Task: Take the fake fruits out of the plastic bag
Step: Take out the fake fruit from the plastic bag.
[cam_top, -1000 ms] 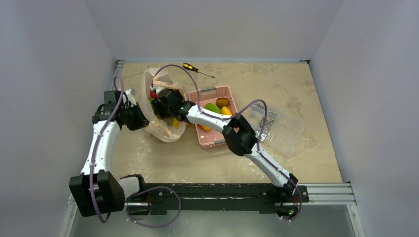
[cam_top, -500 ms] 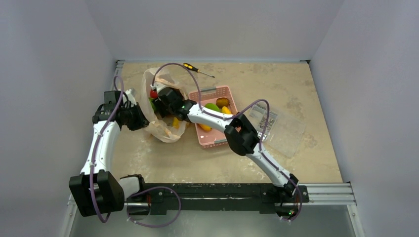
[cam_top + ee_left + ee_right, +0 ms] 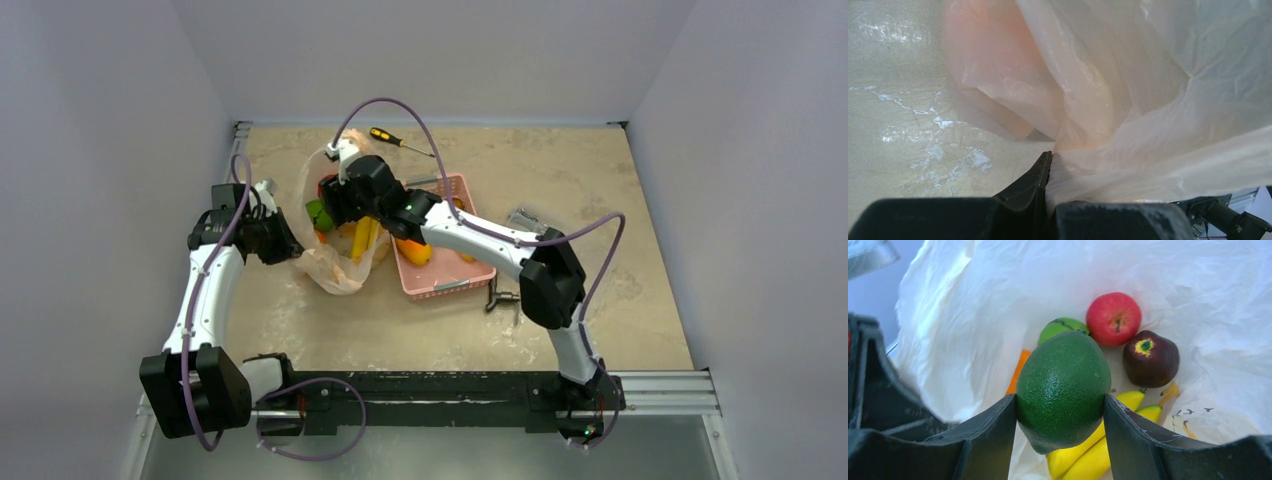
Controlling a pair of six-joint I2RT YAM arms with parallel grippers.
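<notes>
The plastic bag (image 3: pixel 335 268) lies open left of the pink basket, pale and crinkly, and fills the left wrist view (image 3: pixel 1128 100). My left gripper (image 3: pixel 287 241) is shut on its left edge (image 3: pixel 1050 159). My right gripper (image 3: pixel 1060 412) is shut on a dark green round fruit (image 3: pixel 1063 390), held over the bag's mouth (image 3: pixel 326 204). Below it inside the bag lie a red apple (image 3: pixel 1113 318), a dark purple-brown fruit (image 3: pixel 1150 358), a lighter green fruit (image 3: pixel 1062 327), yellow bananas (image 3: pixel 1098 452) and a sliver of orange (image 3: pixel 1016 371). The bananas also show from above (image 3: pixel 362 238).
The pink basket (image 3: pixel 448 283) stands right of the bag with a yellow-orange fruit (image 3: pixel 413 250) in it, partly under my right arm. A yellow-handled screwdriver (image 3: pixel 398 140) lies at the back. A clear packet (image 3: pixel 526 219) peeks out behind the right elbow.
My right gripper has risen out of the bag with the dark green fruit and shifted toward the back. Its elbow swung right. The left gripper kept hold of the bag.
</notes>
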